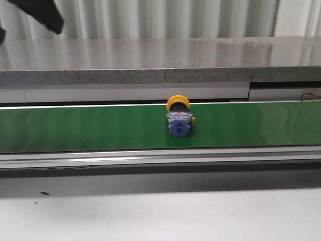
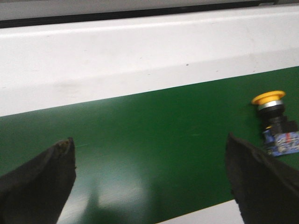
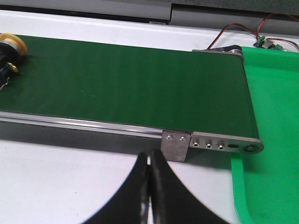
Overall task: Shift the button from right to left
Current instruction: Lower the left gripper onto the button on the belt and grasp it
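The button [image 1: 178, 118], with a yellow cap, black collar and blue-and-clear block, lies on the green belt [image 1: 90, 128] near its middle, cap toward the back. My left gripper [image 2: 149, 140] is open and empty above the belt. In the left wrist view the button [image 2: 275, 123] lies just outside one finger [image 2: 254, 177]. A dark part of the left arm [image 1: 40, 15] shows at the top left of the front view. My right gripper [image 3: 149, 156] is shut and empty over the white table, in front of the belt's right end. The button [image 3: 9, 51] shows far off at that view's edge.
A grey ledge [image 1: 150, 60] runs behind the belt. A metal rail with a bracket [image 3: 176, 145] runs along its front. A green tray [image 3: 275, 116] sits past the belt's right end, with wires and a small board [image 3: 261, 39] behind it. White table [image 1: 150, 216] lies in front.
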Robot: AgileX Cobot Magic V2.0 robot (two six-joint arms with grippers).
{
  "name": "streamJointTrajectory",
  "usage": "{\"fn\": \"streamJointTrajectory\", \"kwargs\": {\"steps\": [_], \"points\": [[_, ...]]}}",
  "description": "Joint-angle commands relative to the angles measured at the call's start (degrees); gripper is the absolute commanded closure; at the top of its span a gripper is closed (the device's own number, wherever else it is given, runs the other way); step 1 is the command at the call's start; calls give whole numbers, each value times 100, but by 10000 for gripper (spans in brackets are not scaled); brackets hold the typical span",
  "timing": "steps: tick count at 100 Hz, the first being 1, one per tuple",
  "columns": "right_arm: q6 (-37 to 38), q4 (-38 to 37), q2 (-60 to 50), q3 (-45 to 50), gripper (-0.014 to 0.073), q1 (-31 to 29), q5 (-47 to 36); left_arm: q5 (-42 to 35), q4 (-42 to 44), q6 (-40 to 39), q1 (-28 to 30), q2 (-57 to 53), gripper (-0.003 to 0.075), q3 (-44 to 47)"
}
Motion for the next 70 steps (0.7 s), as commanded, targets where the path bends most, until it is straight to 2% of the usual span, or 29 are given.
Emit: {"fn": "streamJointTrajectory", "kwargs": {"steps": [1, 12, 22, 41, 70], "points": [[-58, -36, 3, -149, 662, 12, -441, -315, 357, -735, -388, 282, 124, -562], [-58, -36, 3, -149, 662, 12, -441, -90, 764, -1258, -773, 701, 136, -1018], [-58, -36, 3, -149, 662, 12, -441, 178, 834, -1329, -1021, 1033, 136, -1372], [-58, -36, 3, -149, 662, 12, -441, 612, 491, -1337, -1232, 1628, 136, -2014], [-58, -36, 3, -149, 662, 12, -441, 1386, -40, -1260, -1249, 2485, 136, -2718]]}}
